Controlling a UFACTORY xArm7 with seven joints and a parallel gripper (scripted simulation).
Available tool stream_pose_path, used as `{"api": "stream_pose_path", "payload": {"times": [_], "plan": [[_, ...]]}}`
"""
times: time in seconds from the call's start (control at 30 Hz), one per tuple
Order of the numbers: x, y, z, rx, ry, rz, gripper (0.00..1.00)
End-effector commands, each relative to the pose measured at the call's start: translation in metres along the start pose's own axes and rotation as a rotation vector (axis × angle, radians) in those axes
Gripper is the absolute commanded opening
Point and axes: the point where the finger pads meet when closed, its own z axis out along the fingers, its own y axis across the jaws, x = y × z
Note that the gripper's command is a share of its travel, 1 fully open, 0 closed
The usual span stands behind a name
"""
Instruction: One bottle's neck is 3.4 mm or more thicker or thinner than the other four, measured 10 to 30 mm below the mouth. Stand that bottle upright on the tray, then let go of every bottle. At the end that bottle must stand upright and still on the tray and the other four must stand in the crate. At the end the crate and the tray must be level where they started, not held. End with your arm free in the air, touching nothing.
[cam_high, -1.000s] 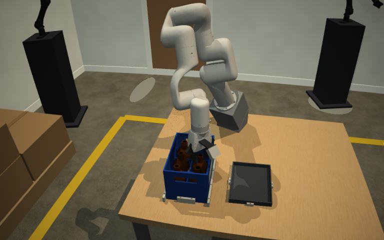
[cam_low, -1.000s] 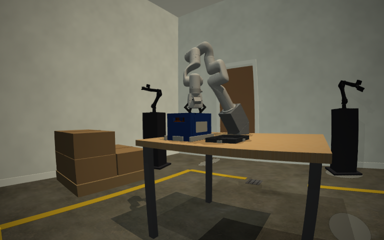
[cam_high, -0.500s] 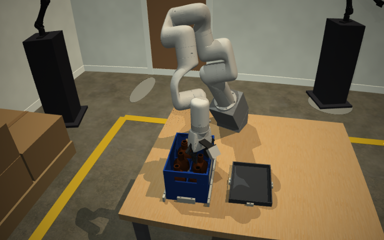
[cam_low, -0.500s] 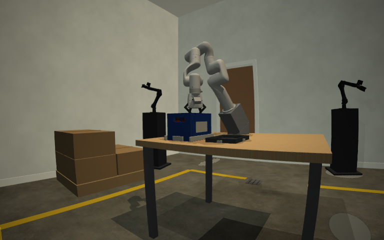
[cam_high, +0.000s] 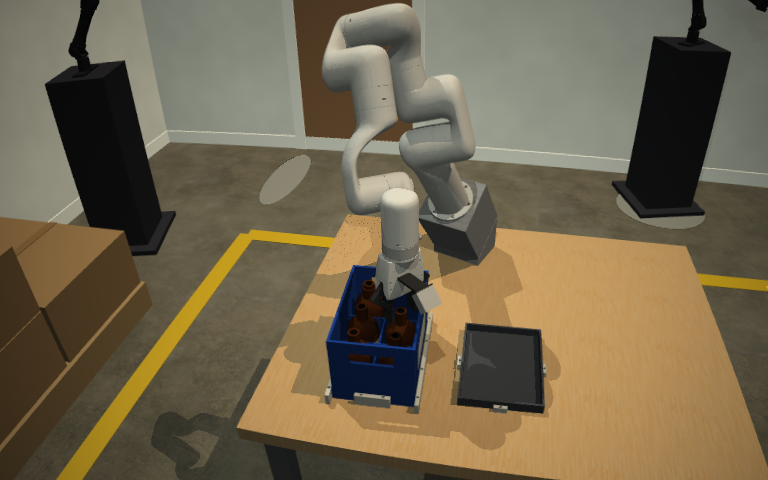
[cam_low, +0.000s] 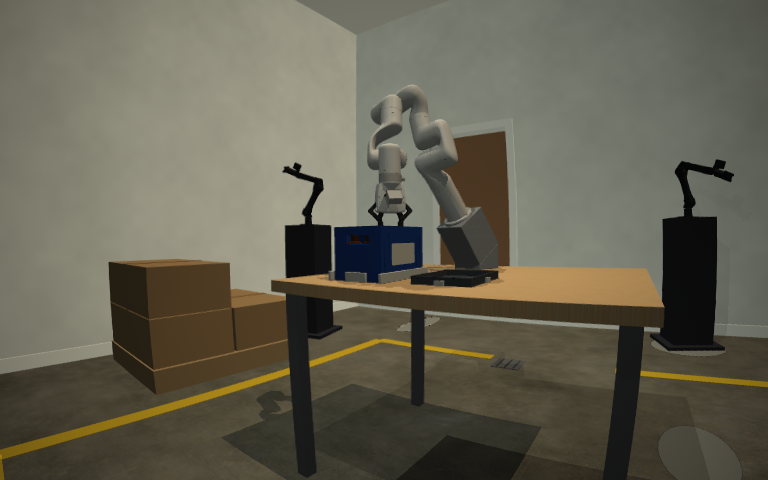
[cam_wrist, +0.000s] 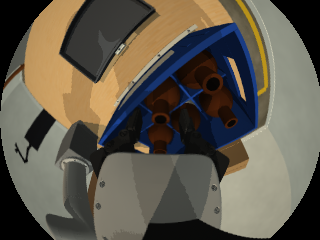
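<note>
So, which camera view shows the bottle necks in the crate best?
The wrist view: it looks down into the blue crate at the bottle necks and mouths, between the open gripper fingers. The top view shows them smaller, partly behind the arm. In the exterior view the crate wall hides them.
</note>
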Motion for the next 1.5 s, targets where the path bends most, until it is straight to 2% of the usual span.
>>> {"api": "stream_pose_path", "payload": {"times": [0.0, 0.07, 0.57, 1.07, 1.1, 1.47], "plan": [[0.001, 0.001, -0.01, -0.002, 0.001, 0.0, 0.65], [0.001, 0.001, -0.01, -0.002, 0.001, 0.0, 0.65], [0.001, 0.001, -0.06, -0.002, 0.001, 0.0, 0.65], [0.0, 0.001, -0.074, -0.002, 0.001, 0.0, 0.65], [0.0, 0.001, -0.074, -0.002, 0.001, 0.0, 0.0], [0.0, 0.001, -0.074, -0.002, 0.001, 0.0, 0.0]]}}
